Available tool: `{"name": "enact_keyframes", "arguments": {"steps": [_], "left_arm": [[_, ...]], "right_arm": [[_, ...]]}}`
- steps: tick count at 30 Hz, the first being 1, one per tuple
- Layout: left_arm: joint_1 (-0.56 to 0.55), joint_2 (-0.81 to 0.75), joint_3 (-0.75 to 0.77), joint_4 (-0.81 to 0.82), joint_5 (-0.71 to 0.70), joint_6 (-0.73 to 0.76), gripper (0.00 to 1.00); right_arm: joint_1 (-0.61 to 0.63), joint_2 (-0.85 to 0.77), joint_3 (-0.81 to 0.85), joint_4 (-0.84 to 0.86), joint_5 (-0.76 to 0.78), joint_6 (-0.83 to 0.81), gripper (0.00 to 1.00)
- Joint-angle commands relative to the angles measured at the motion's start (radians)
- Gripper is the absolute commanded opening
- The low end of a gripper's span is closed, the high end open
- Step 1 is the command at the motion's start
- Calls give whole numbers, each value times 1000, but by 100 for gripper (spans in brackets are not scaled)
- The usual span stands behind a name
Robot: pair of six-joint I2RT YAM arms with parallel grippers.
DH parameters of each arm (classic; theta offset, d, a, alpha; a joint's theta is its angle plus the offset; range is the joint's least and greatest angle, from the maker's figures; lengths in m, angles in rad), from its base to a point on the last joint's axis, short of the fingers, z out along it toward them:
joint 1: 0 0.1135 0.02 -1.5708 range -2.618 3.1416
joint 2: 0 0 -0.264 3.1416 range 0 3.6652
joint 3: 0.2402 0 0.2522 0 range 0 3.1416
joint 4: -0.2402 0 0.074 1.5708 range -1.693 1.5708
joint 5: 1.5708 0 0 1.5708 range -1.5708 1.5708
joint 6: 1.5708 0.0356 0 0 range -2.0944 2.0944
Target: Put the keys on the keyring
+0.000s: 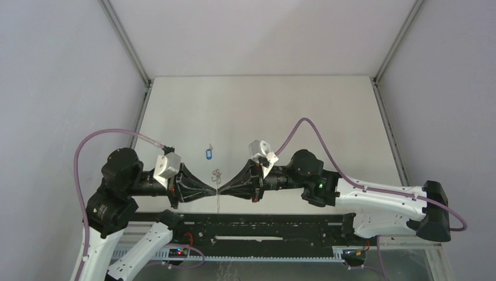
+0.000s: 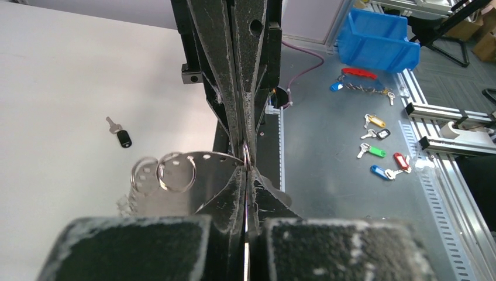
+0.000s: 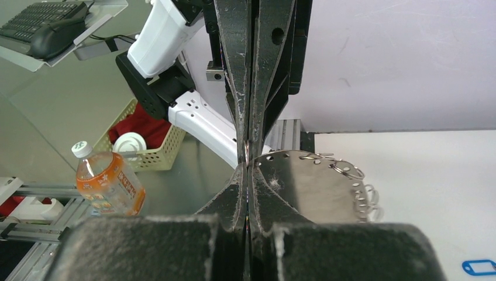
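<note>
The keyring (image 1: 217, 175) is a thin grey metal round piece with small rings along its edge, held upright above the table's near edge. My left gripper (image 1: 212, 188) and right gripper (image 1: 223, 187) meet tip to tip, both shut on it. In the left wrist view my gripper (image 2: 246, 172) pinches the keyring (image 2: 199, 178), with two rings at its left. In the right wrist view my gripper (image 3: 248, 167) pinches the keyring (image 3: 310, 181) too. The blue-headed key (image 1: 209, 153) lies on the table just beyond; it also shows in the right wrist view (image 3: 478, 267). The black-headed key (image 2: 121, 136) lies on the table.
The black rail (image 1: 257, 225) runs along the near edge under the grippers. Off the table, a blue bin (image 2: 377, 38) and several tagged keys (image 2: 380, 153) lie on a grey work surface. A bottle (image 3: 108, 181) and a basket (image 3: 143, 146) stand to the other side.
</note>
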Motion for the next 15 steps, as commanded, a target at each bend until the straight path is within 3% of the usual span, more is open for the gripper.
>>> {"name": "enact_keyframes", "arguments": {"steps": [1,5,7,12,15], "left_arm": [[-2,4,-1,-27,-39,41,0],[-2,26,14,-95,-62,89,0],[-2,34,16,-125,-67,120,0],[-5,51,19,-196,-56,198,0],[-24,69,29,-226,-77,240,0]], "right_arm": [[-8,-15,15,36,-2,26,0],[-42,-50,56,-130,-16,1,29],[-57,-62,99,-247,-30,-38,38],[-77,-23,267,-570,-86,-174,48],[-78,38,391,-734,-126,-236,49]]}}
